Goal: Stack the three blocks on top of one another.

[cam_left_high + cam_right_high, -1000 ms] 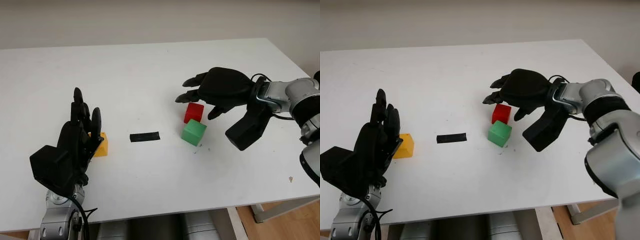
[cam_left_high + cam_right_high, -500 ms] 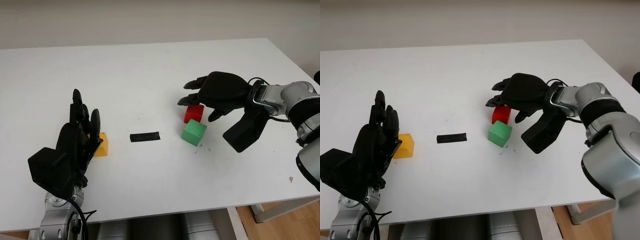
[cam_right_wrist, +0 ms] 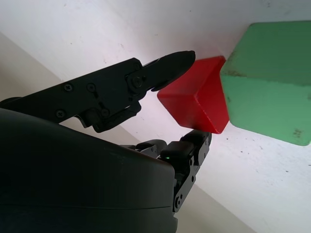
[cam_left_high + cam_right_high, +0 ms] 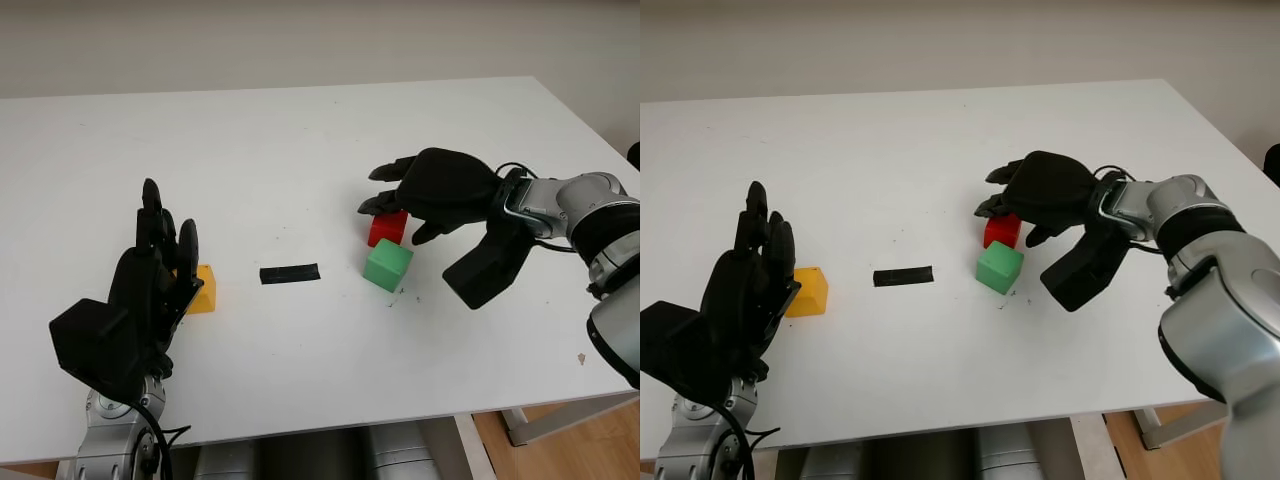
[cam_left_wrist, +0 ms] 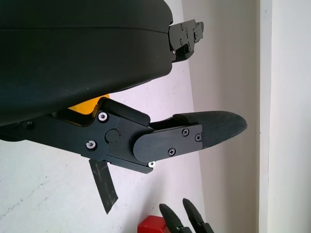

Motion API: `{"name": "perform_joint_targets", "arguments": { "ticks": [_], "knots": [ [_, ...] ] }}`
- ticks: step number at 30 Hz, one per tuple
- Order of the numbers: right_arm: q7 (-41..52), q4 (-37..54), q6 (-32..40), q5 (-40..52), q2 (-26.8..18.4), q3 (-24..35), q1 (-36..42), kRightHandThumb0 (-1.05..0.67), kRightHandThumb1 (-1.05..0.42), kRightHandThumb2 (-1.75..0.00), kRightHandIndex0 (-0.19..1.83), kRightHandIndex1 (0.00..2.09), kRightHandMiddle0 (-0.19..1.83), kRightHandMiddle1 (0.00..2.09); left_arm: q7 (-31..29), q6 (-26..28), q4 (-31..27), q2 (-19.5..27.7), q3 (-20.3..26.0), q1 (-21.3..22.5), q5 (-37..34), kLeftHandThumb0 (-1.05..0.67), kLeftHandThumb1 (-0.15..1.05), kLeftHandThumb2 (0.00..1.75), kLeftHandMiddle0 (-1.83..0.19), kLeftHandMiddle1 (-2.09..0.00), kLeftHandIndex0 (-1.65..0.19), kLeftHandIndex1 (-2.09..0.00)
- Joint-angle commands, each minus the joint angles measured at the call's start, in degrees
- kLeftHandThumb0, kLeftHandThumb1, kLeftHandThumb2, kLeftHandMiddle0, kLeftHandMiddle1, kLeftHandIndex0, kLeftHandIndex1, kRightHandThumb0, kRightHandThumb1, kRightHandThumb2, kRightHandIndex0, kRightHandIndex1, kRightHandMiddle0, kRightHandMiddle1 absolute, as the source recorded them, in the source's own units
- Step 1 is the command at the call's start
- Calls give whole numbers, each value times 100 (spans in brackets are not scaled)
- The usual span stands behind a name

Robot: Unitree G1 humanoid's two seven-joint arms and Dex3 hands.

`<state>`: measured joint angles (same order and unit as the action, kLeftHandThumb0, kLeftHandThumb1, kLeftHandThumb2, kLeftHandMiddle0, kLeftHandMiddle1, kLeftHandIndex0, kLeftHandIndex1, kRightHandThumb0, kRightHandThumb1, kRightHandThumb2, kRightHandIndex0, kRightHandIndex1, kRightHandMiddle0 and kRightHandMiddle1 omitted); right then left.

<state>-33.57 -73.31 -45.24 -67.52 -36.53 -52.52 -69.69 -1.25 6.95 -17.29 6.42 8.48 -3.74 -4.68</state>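
A red block [image 4: 388, 228] sits on the white table right of centre, with a green block [image 4: 387, 265] just in front of it, corner to corner. My right hand [image 4: 396, 208] is low over the red block, open, its fingers [image 3: 170, 63] behind the block and its thumb [image 3: 197, 143] at the right side. Whether they press on the red block [image 3: 197, 104] I cannot tell. A yellow block [image 4: 203, 290] lies at the left, partly hidden behind my left hand [image 4: 160, 245], which is open and upright beside it.
A short strip of black tape [image 4: 289, 273] lies on the table [image 4: 300, 150] between the yellow block and the green one. The table's front edge runs close below both arms. A chair or floor shows beyond the right front corner.
My right hand has sunk lower and come closer around the red block. The left hand and all three blocks have stayed where they were.
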Motion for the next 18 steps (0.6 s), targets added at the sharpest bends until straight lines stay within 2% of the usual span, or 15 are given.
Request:
{"name": "perform_joint_targets", "arguments": {
  "ticks": [1,7,8,9,10,12,15,18],
  "knots": [
    [-58,-52,33,65,48,33,61,-41,-90,-6,46,7,62,13,49,17,-164,-21,19,-44,35,-73,105,58,19,-1,19,0],
    [-26,-88,45,135,84,60,101,-40,-94,-7,48,8,72,20,50,27,-161,-18,-11,-52,52,-72,105,59,19,0,19,0],
    [-40,-91,51,138,86,61,105,-39,-95,-6,49,8,74,29,55,30,-153,-28,-10,-49,45,-72,105,59,19,0,19,0],
    [-106,-90,41,128,83,53,106,-39,-96,-6,49,8,67,48,64,36,-147,-30,-15,-46,58,-72,105,59,19,0,19,0],
    [-156,-90,34,119,81,44,106,-37,-97,-6,52,10,55,85,70,39,-145,-30,-20,-45,69,-72,105,59,19,0,19,0],
    [-259,-93,26,110,73,39,109,-37,-97,-5,54,11,45,115,71,5,-124,-35,-35,-44,84,-72,105,59,19,0,19,0],
    [-363,-112,30,97,57,28,109,-36,-97,-5,56,14,41,135,62,-38,-76,-29,-60,-33,113,-71,105,60,19,0,19,0],
    [-159,-124,30,129,33,47,69,-36,-99,-6,53,13,36,138,74,-38,-46,-44,-81,-15,135,-71,105,61,19,0,19,0]
  ]
}}
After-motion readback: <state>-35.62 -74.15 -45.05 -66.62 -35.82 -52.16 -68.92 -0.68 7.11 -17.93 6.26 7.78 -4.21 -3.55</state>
